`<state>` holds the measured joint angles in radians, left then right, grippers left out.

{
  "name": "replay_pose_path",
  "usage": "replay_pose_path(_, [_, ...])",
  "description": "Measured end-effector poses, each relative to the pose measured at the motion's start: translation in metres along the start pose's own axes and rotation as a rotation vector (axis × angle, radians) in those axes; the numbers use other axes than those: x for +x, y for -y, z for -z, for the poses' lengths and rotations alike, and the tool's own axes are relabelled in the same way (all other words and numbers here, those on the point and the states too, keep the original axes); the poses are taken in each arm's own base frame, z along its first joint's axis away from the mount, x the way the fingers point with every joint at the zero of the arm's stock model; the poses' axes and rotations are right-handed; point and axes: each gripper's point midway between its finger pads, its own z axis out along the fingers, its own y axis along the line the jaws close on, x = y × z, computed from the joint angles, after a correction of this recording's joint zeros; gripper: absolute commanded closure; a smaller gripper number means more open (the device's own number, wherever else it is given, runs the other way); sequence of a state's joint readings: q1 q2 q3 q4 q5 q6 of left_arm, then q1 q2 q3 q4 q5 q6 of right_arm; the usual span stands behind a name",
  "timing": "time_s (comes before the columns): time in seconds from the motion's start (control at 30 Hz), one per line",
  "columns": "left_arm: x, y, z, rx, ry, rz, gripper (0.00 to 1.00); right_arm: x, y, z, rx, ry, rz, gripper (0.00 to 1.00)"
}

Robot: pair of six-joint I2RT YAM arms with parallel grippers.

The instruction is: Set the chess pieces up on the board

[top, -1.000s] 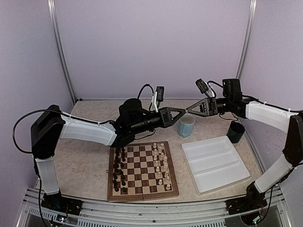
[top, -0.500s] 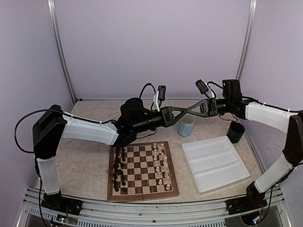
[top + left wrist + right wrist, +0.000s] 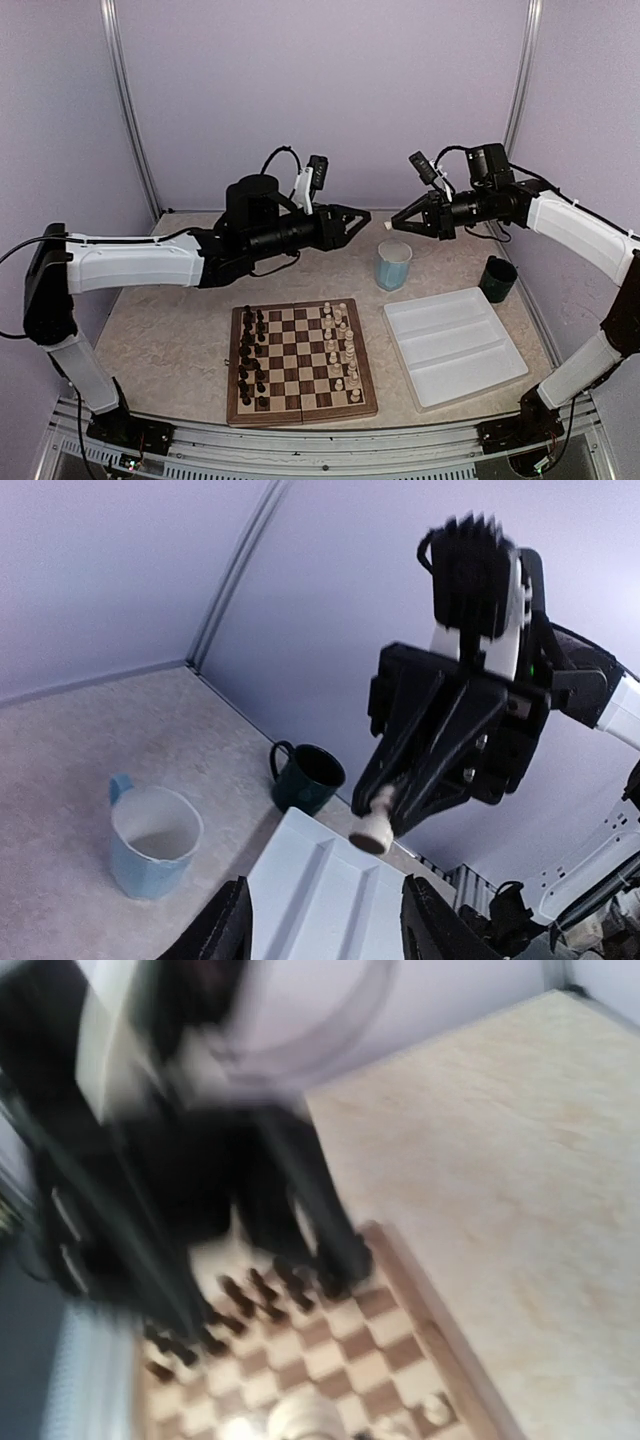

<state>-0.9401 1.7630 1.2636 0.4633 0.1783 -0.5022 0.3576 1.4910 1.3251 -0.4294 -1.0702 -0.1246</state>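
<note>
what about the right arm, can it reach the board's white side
Probably yes: the right claw, shut on a cream piece, hangs near the blue mug, with open air down to the board.

Board (image 3: 296, 362) left of tray (image 3: 455, 345); cup (image 3: 393, 265), mug (image 3: 497, 279) behind tray; chess pieces (image 3: 339, 345) on board.

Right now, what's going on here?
The right arm's fingers are shut on one cream-white chess piece, held in the air beyond the board. The left arm's fingers face it, open and empty, with a gap between. Cream pieces stand along the board's right side, dark pieces along its left.
</note>
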Motion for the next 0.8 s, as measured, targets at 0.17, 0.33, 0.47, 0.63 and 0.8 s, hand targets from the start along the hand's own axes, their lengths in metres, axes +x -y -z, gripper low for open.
replay_pose_path(0.17, [-0.075,-0.016,0.061,-0.172,0.058,-0.117,0.43,0.025,-0.027,-0.03,0.047,-0.153,0.206,1.0])
replay_pose_path(0.33, [-0.12,-0.083,0.118,-0.435,0.071,-0.165,0.43,0.071,-0.08,-0.068,-0.03,-0.344,0.419,1.0])
replay_pose_path(0.47, [-0.103,-0.143,0.151,-0.616,-0.018,-0.166,0.42,0.129,-0.124,-0.092,-0.132,-0.512,0.547,1.0])
replay_pose_path(0.63, [-0.068,-0.197,0.202,-0.769,-0.107,-0.122,0.42,0.19,-0.16,-0.108,-0.226,-0.685,0.669,1.0])
replay_pose_path(0.8, [-0.07,-0.209,0.237,-0.831,-0.084,-0.12,0.42,0.22,-0.156,-0.123,-0.213,-0.784,0.716,1.0])
